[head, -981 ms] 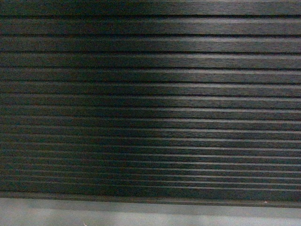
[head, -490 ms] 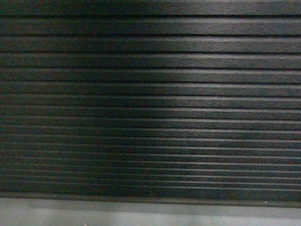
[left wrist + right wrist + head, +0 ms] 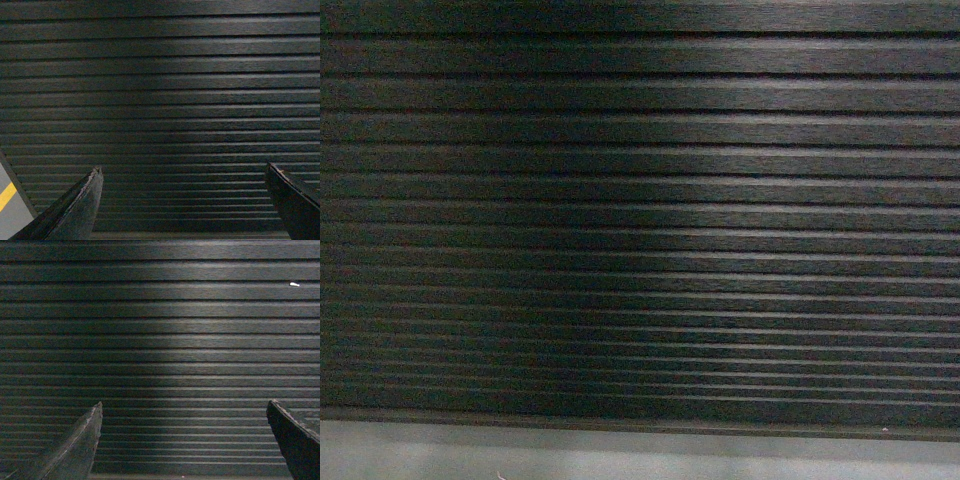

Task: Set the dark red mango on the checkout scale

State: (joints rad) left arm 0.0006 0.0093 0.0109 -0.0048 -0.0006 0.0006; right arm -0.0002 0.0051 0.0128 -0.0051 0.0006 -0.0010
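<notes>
Head view showed only the checkout (image 3: 640, 220) front above the floor (image 3: 620, 455); left gripper (image 3: 185, 200) and right gripper (image 3: 185, 440) gaped wide, empty.

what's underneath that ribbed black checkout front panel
Below the ribbed black checkout panel lies a strip of grey floor. The countertop above is out of view, so no mango or scale shows.

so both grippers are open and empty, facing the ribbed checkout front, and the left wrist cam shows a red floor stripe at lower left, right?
Not quite: the floor stripe is yellow, as the left wrist view shows. The rest holds: left gripper and right gripper are open and empty, facing the ribbed checkout front.
</notes>
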